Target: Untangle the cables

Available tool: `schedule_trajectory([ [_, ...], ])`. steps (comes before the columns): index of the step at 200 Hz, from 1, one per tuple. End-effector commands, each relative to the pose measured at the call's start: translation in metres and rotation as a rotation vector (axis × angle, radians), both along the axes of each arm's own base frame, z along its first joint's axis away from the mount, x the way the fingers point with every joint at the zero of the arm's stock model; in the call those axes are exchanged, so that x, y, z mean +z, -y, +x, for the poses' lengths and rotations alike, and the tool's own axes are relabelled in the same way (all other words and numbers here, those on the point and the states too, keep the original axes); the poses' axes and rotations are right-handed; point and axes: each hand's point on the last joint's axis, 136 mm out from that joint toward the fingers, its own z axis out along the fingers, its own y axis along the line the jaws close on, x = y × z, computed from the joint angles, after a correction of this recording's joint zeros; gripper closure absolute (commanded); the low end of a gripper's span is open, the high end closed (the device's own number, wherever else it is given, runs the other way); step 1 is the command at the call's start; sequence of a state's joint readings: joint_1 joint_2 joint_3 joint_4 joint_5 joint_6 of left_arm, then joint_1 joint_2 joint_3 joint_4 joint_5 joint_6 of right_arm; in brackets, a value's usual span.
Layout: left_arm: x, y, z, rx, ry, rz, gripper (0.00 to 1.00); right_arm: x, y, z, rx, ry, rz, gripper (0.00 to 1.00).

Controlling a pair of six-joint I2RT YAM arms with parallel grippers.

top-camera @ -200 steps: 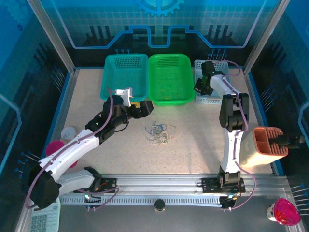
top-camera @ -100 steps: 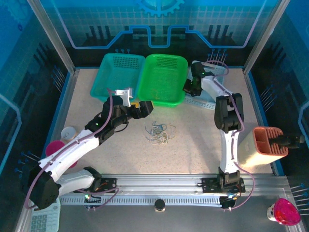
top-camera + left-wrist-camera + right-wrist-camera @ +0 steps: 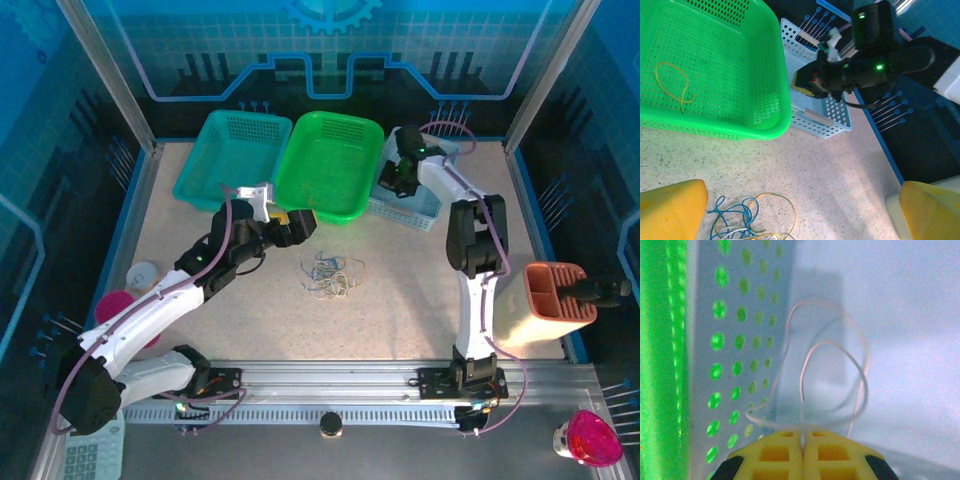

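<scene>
Speckled counter [image 3: 430,290]: thin blue-white-yellowish cable clump [image 3: 330,275] tangled, 5 o'clock of released left hand [image 3: 302,222]; yellow cord [image 3: 686,85] binned in green perforated plastic basket [image 3: 765,131]; white cord [image 3: 801,390] clenched by right hand [image 3: 802,440].

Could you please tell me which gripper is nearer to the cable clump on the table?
Left. The left gripper is open just beyond the clump, to its left; the right gripper is farther off at the white basket, shut on a white cable.
</scene>
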State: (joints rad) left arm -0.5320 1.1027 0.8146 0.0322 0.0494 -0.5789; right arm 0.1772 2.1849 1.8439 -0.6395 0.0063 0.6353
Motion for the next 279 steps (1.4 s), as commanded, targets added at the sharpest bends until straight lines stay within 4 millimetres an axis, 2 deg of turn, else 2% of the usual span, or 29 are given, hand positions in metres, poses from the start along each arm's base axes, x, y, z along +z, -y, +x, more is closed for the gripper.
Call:
schedule_trajectory([
  [1, 0.006, -0.003, -0.001, 0.004, 0.012, -0.028, 0.01, 0.054, 0.035, 0.001, -0.063, 0.099, -0.032, 1.0],
  [25, 0.007, -0.002, -0.001, 0.001, 0.014, -0.031, 0.01, 0.076, 0.058, -0.002, -0.106, 0.143, -0.072, 1.0],
  [40, 0.007, -0.002, -0.001, -0.001, 0.014, -0.031, 0.01, 0.085, 0.063, -0.003, -0.105, 0.162, -0.082, 0.99],
  [46, 0.007, -0.002, -0.002, -0.001, 0.012, -0.032, 0.01, 0.088, 0.065, -0.004, -0.104, 0.166, -0.085, 0.92],
  [67, 0.008, -0.001, -0.002, -0.005, 0.012, -0.034, 0.01, 0.098, 0.066, -0.005, -0.08, 0.191, -0.1, 0.54],
  [80, 0.009, -0.001, -0.002, -0.005, 0.01, -0.035, 0.01, 0.105, 0.065, -0.007, -0.068, 0.212, -0.102, 0.44],
  [105, 0.009, -0.002, -0.004, -0.005, 0.009, -0.036, 0.01, 0.125, 0.058, -0.014, -0.038, 0.272, -0.08, 0.39],
  [132, 0.008, -0.002, -0.004, -0.006, 0.003, -0.035, 0.01, 0.148, 0.044, -0.028, 0.01, 0.336, -0.059, 0.38],
  [149, 0.006, -0.002, -0.005, -0.006, -0.007, -0.033, 0.01, 0.16, 0.028, -0.042, 0.056, 0.365, -0.047, 0.38],
  [175, -0.003, -0.005, -0.008, 0.002, -0.028, -0.021, 0.01, 0.166, 0.0, -0.073, 0.135, 0.397, -0.03, 0.38],
  [195, -0.012, -0.008, -0.011, 0.01, -0.046, -0.01, 0.01, 0.162, -0.023, -0.1, 0.197, 0.407, -0.005, 0.37],
  [219, -0.028, -0.013, -0.016, 0.025, -0.082, 0.012, 0.01, 0.147, -0.05, -0.138, 0.273, 0.398, 0.007, 0.35],
  [261, -0.058, -0.021, -0.021, 0.058, -0.17, 0.039, 0.01, 0.091, -0.088, -0.211, 0.416, 0.298, 0.026, 0.36],
  [279, -0.071, -0.021, -0.022, 0.066, -0.209, 0.04, 0.01, 0.069, -0.097, -0.237, 0.46, 0.251, 0.022, 0.37],
])
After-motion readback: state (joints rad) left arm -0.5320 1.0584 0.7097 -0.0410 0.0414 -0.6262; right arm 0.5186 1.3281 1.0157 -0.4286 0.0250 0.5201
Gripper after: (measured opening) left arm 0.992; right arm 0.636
